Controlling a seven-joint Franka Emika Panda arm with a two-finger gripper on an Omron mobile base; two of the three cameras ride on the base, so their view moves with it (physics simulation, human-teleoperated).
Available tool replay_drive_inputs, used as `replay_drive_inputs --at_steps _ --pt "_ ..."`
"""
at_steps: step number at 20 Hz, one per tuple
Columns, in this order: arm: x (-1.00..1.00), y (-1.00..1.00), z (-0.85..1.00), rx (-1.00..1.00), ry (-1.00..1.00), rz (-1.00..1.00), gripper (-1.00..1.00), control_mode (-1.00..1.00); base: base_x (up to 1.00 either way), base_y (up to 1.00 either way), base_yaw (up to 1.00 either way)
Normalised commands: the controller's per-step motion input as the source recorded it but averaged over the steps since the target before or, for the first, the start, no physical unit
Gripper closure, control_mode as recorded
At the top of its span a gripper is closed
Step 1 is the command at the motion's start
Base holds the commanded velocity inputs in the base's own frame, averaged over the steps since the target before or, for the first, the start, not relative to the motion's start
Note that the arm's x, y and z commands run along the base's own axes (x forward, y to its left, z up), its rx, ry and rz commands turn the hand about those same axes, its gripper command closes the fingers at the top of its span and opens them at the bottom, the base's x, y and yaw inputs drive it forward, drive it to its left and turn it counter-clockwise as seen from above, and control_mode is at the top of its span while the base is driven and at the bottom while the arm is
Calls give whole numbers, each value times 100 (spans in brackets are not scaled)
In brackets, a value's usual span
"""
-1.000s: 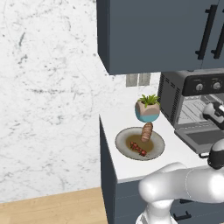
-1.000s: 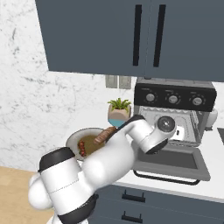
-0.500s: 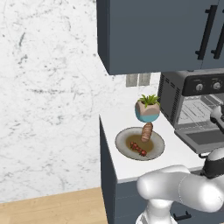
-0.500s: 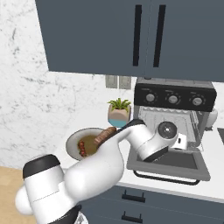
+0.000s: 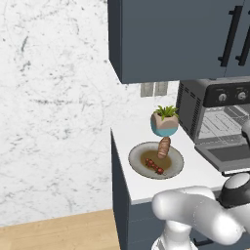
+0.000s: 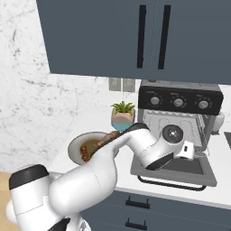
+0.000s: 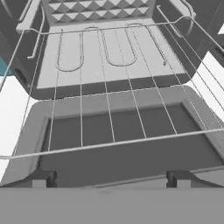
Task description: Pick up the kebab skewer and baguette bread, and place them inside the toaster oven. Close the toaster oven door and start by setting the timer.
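While its two dark tips are standing far apart and holding nothing, the tool (image 7: 109, 178) is hanging just over the toaster oven door (image 7: 127, 144), which is lying flat and open. In the hand view, the thin wire rack (image 7: 109, 105) is sticking out over the door's glass window. In the right base view, the white arm is reaching across to the toaster oven (image 6: 180, 117), which is sitting on the white bench (image 5: 141, 185) under the dark blue cabinets (image 6: 135, 36). To the left of the oven, the baguette bread (image 5: 164, 147) and the kebab skewer (image 5: 154, 166) are lying together in a round plate (image 5: 138, 155), with the bread leaning on the far rim. A small plant in a blue pot (image 5: 164, 120) is standing just behind the plate.
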Motion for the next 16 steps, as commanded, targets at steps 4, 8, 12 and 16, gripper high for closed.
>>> replay_drive_inputs --at_steps 4,8,12,16 --pt "-40 12 88 5 18 -10 -100 -100 0 0 0" --pt "-24 54 40 0 11 -5 -100 -100 0 0 0" --pt "-9 86 7 2 13 0 -100 -100 0 0 0" --pt "0 83 0 8 17 0 -100 -100 0 0 0"
